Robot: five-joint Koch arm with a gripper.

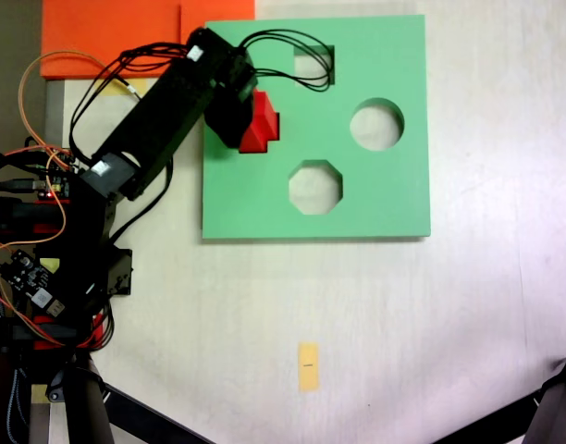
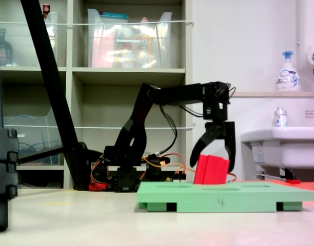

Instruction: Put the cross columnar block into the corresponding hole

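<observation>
1. The red cross columnar block point(image 2: 212, 170) is seen tilted on the green foam board point(image 2: 223, 196), its lower edge touching the board's top.
2. The block is straddled by the gripper point(image 2: 214, 151), whose jaws are partly open; the block is gripped between them.
3. The corresponding hole is hidden beneath arm and block in the top-down fixed view.

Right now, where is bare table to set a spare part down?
Free: the wide table right of and below the green board, around the yellow tag. Crowded: the arm base and wires at left, and the gripper over the red block.
</observation>
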